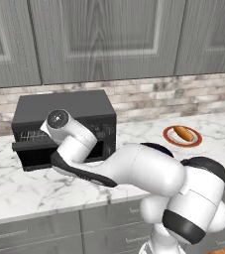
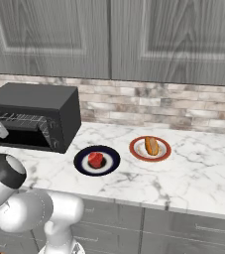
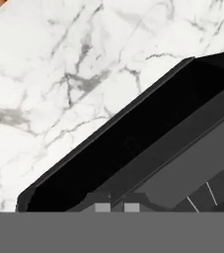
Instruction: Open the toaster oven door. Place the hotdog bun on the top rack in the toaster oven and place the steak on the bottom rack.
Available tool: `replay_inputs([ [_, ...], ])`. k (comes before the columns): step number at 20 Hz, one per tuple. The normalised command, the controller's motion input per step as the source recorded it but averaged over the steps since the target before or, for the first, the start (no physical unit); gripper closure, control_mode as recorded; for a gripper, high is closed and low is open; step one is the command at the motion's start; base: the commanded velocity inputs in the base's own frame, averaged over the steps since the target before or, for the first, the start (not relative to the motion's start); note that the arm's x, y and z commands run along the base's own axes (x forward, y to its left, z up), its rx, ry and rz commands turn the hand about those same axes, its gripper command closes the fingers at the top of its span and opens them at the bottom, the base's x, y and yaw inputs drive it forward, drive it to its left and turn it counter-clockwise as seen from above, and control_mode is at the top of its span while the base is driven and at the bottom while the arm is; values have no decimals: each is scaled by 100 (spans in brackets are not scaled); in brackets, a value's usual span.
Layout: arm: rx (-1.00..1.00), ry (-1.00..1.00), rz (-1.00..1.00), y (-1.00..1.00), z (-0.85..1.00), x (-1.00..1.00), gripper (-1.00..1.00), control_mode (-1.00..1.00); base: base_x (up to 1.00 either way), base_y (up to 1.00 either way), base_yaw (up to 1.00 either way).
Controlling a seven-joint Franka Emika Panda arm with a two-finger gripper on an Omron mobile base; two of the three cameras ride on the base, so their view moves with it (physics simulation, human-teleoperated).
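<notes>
I am hovering my pincer [image 3: 116, 207], fingertips nearly touching and gripping nothing, just above the partly open toaster oven door [image 3: 108, 153], beside the marble counter [image 3: 59, 74].

No text, label, brand, number or sign can be read in any of the views.
</notes>
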Motion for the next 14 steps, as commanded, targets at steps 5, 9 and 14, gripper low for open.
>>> replay_inputs([
  [5, -6, 13, 2, 1, -94, -52, 100, -100, 0, 0, 0],
  [9, -2, 20, 0, -17, -94, -49, 100, -100, 0, 0, 0],
  [14, 0, 29, 0, -25, -93, -41, 100, -100, 0, 0, 0],
])
